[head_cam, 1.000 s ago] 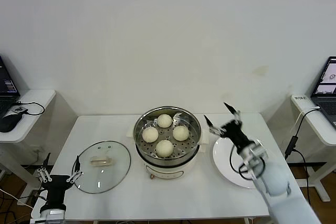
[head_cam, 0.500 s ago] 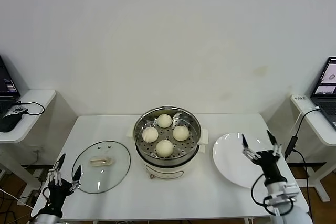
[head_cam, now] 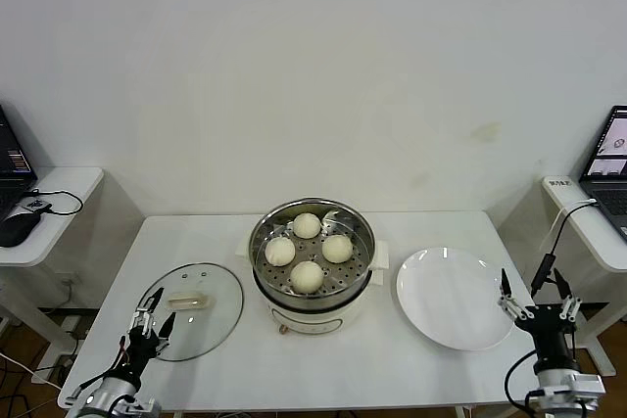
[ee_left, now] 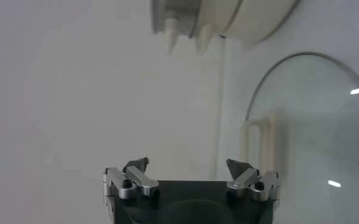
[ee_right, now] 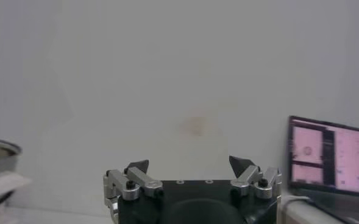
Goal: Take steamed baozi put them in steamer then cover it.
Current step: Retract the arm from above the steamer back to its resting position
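Baozi: four buns (head_cam: 308,251) sit on the perforated tray in the steamer (head_cam: 313,261), centre of the head view; none is left on the plate (head_cam: 453,298) at lower right.
Lid: the glass lid (head_cam: 190,308) lies flat on the table (head_cam: 372,369), lower left, close beside the steamer. Its cream handle (head_cam: 189,300) is on top.
Left gripper: (head_cam: 151,324) low at the lower left, at the near edge of the lid; jaws apart, nothing between them.
Right gripper: (head_cam: 538,304) at the lower right corner, beyond the plate edge; jaws apart, empty, looks parked.
Step, as I judge: only the covering remains.
Handling: the lid is probably stiff, smooth, rather heavy and breakable; the rim may slip. Best hold is the handle, which in the left wrist view (ee_left: 258,139) stands just ahead of the fingers (ee_left: 136,165).
Buns: likely soft and light; they need no more touching.
Hard to see: the steamer base is partly cut off in the left wrist view; both arms are mostly outside the head view.
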Robot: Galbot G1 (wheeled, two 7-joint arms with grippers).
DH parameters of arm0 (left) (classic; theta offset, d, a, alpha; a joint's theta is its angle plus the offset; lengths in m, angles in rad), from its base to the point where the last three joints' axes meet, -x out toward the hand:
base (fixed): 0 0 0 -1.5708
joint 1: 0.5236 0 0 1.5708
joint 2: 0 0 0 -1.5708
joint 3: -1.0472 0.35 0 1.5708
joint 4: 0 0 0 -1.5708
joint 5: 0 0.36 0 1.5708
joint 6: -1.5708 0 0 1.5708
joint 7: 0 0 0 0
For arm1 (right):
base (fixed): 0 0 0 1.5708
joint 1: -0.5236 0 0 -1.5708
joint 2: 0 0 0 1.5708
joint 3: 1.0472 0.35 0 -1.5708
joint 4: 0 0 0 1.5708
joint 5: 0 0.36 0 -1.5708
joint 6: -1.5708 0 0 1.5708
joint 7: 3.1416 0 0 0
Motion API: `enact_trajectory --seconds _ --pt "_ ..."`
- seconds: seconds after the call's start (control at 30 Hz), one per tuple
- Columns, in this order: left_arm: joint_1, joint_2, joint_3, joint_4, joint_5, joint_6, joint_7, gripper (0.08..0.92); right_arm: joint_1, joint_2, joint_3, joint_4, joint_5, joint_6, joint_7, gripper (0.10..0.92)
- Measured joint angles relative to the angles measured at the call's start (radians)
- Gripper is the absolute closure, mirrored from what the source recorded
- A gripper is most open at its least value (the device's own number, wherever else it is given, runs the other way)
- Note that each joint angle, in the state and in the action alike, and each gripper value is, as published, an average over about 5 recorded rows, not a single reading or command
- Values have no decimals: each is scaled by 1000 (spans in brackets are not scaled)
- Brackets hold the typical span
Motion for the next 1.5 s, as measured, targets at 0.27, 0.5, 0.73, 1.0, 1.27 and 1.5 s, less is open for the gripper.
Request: enact_trajectory --seconds 0.27,0.5,0.73,1.0,1.27,1.5 --pt "-69 12 40 61 42 1 18 177 -22 21 27 17 -10 2 5 203" --pt "-132 19 70 112 63 5 25 177 -40 35 42 30 -17 5 5 203" --pt "-187 19 90 159 77 10 26 177 -46 45 45 33 -24 6 4 203" --pt "-231 17 108 203 72 16 28 227 -47 46 44 32 -31 7 0 203" --pt "-255 9 119 238 71 21 34 450 -43 43 45 25 -31 9 -1 202" --pt "-269 1 121 272 72 18 29 658 -39 43 45 17 -26 21 -2 202"
